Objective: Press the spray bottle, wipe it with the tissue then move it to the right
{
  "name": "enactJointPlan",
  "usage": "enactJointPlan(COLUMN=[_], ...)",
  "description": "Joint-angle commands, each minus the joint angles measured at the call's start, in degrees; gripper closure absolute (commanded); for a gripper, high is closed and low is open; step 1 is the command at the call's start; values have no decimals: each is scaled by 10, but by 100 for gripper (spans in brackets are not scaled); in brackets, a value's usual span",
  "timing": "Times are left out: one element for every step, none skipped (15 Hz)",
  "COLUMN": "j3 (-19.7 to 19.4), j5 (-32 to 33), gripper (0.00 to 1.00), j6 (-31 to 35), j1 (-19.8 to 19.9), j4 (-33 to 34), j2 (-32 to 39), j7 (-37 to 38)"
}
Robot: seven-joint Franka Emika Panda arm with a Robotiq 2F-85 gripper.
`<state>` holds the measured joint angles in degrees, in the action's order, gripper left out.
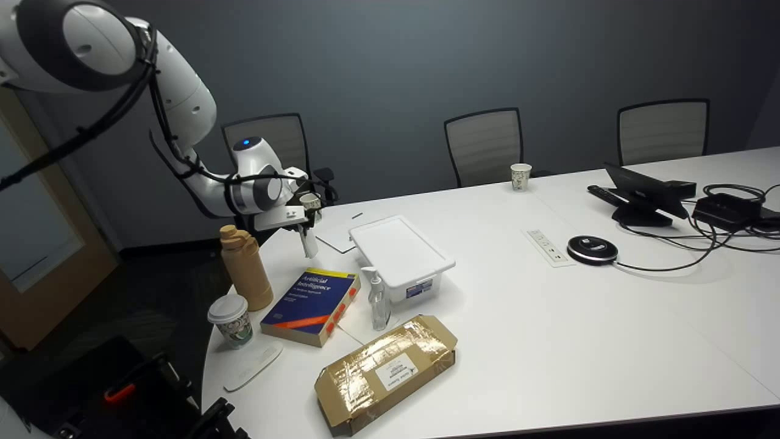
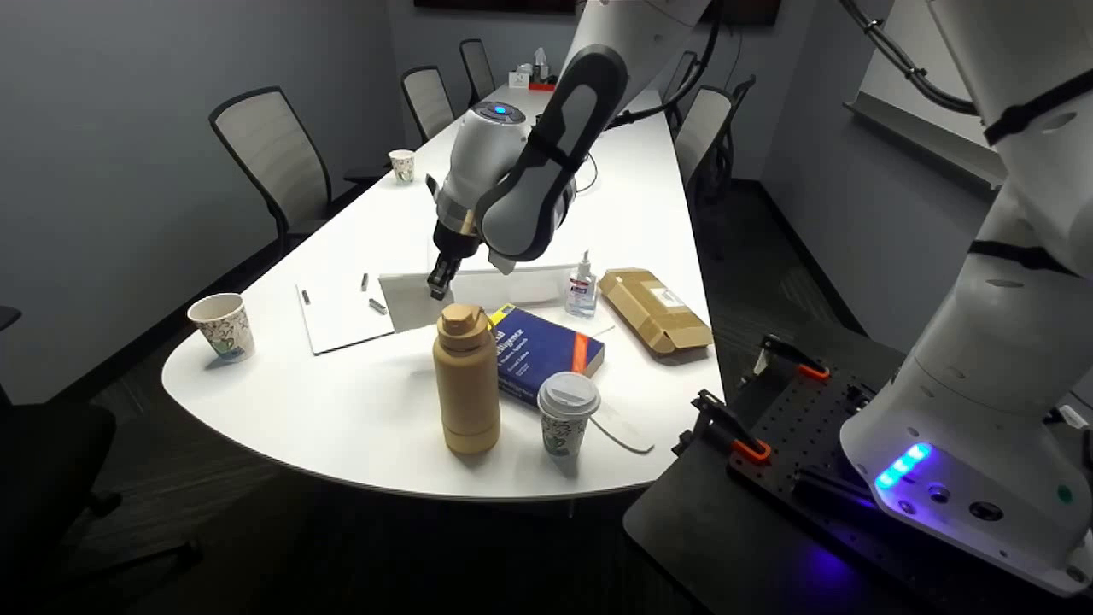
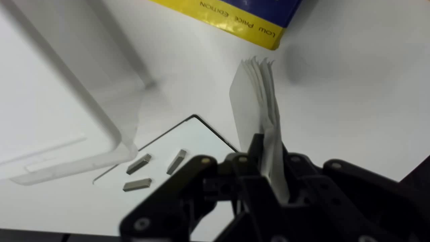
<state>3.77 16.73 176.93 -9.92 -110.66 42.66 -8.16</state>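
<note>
In an exterior view, spray bottle upright just beside plastic tub; book and cardboard box near. In an exterior view, tan flask and lidded cup near the book. Wrist view: gripper narrow, pinching folded tissue; picture dark there, exact contact unclear.

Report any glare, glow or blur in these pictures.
Bright glare on the cardboard box in an exterior view; a glowing blue light strip in an exterior view; in the wrist view, the dark claw looks slightly out of focus, yet the book is sharp enough to read.
</note>
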Motion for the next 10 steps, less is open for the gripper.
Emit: enactJointPlan(j3=[-17,-21,-25,-14,-6,5,19,30,50,63], j5=[22,25,26,29,32,35,39,40,44,44], gripper=[98,98,98,68,65,60,51,44,36,29], j6=[118,149,172,178,181,174,162,155,144,136], j1=[-21,-25,-30,-22,-15,-5,10,22,44,60], j4=[16,22,27,31,33,35,34,32,28,29], j2=[54,71,86,95,100,100,96,90,79,74], j7=[-40,-49,-59,-69,-74,-74,-74,-72,-68,-65])
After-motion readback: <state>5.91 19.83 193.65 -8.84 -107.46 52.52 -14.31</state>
